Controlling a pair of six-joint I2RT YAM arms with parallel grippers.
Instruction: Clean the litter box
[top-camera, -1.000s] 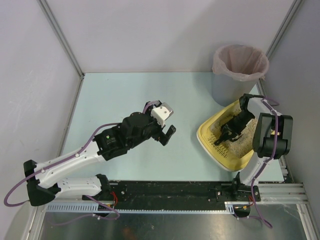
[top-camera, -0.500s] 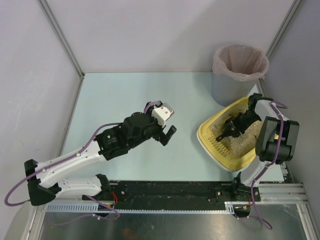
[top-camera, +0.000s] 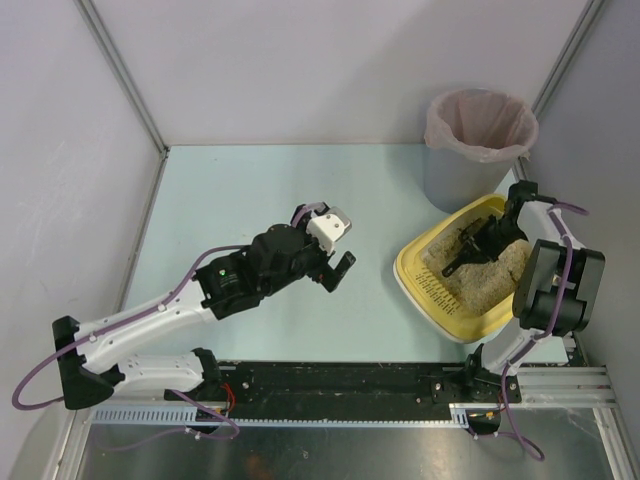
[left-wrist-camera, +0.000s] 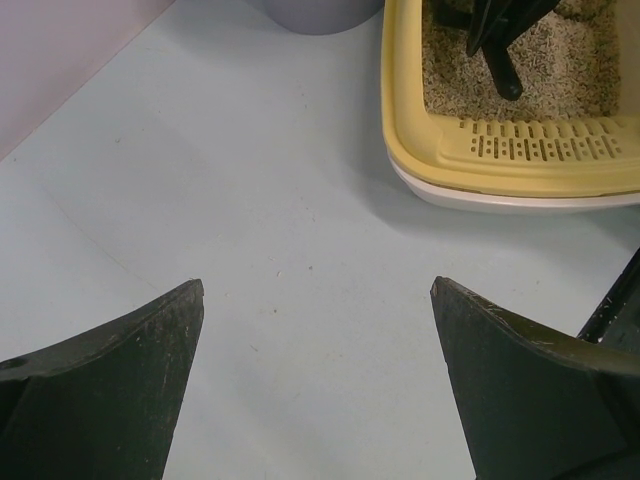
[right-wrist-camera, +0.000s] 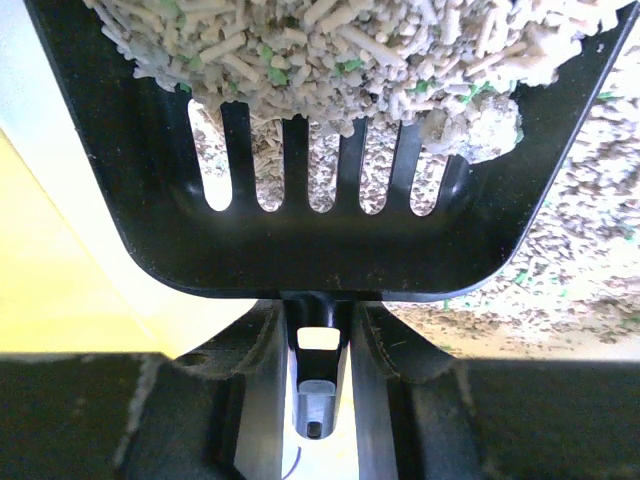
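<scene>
The left arm (top-camera: 150, 320) reaches from its base at the near left edge out over the pale blue desk (top-camera: 250, 190). Its left gripper (left-wrist-camera: 316, 290) hangs above bare desk, well apart from everything else. The two dark fingers (left-wrist-camera: 120, 390) are spread wide with nothing between them, so it is released.

To the right, the litter box (top-camera: 408, 265) sits on the right part of the desk, turned cornerwise to the desk edges. Its far corner is just beside the grey bin (top-camera: 450, 185). In the left wrist view the yellow rim carries a band of small slots on the near side, and a white base shows beneath it. Beige litter (top-camera: 490, 280) fills the inside.

Over that litter is a black scoop (right-wrist-camera: 300, 240), slotted across its blade. It is loaded with pellet-shaped litter flecked with green, and a pale greyish clump (right-wrist-camera: 490, 125) lies at the right edge of the load. Through the slots more litter shows below – the scoop is clear of the bed, though how high I cannot tell.

The right gripper (right-wrist-camera: 320, 335) is clenched on the scoop's narrow handle, one finger on each side. The right arm (top-camera: 555, 285) stands at the far right, bent over the box from its near right side.

The bin stands in the far right corner, lined with a pink bag (top-camera: 480, 125) folded over its rim.
</scene>
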